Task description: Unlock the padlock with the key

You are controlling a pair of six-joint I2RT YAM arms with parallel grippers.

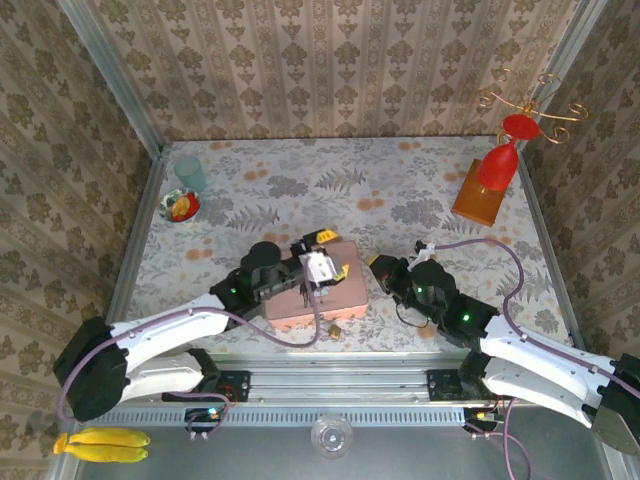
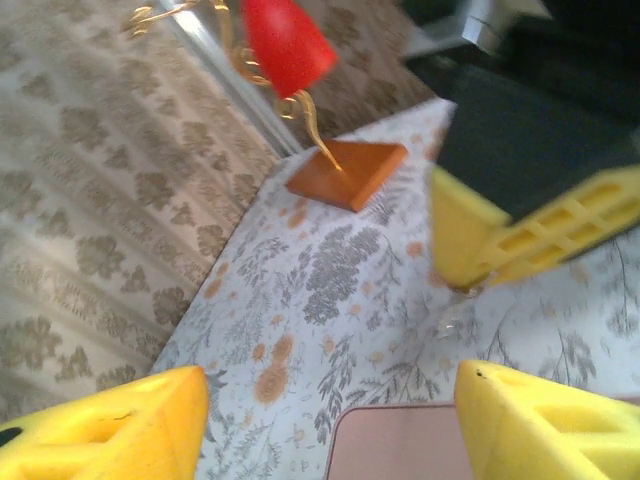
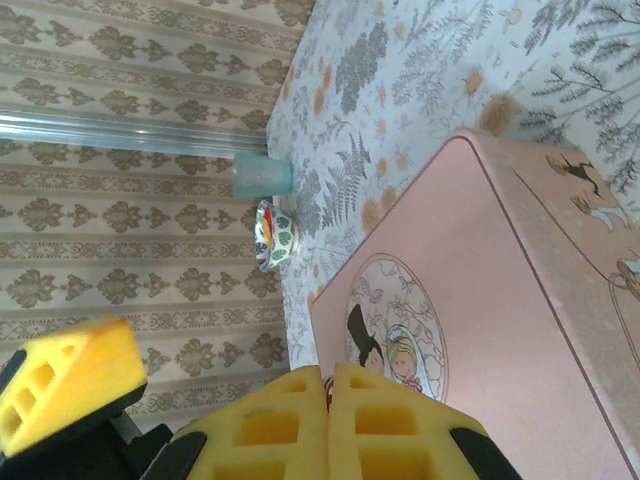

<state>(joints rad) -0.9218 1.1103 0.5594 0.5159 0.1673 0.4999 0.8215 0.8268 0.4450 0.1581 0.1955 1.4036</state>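
A pink picture tin [image 1: 320, 295] lies on the floral table between the two arms. A tiny brass-gold nub, the padlock [image 1: 335, 328], rests on the table just in front of the tin's near edge. My left gripper [image 1: 334, 254] hovers over the tin, open, its yellow fingers [image 2: 100, 430] far apart with nothing between them. My right gripper [image 1: 375, 265] is at the tin's right side, and its pads [image 3: 290, 420] are pressed together. A thin dark sliver, the key [image 3: 327, 385], is pinched at their tips. The tin's closed lid [image 3: 480, 330] is right beyond them.
A red ornament on a gold wire stand with an orange base [image 1: 478, 195] stands at the back right. A teal cup [image 1: 190, 172] and a small patterned bowl [image 1: 181, 206] sit at the back left. Papered walls enclose the table. Bananas [image 1: 100, 443] lie off the table's front.
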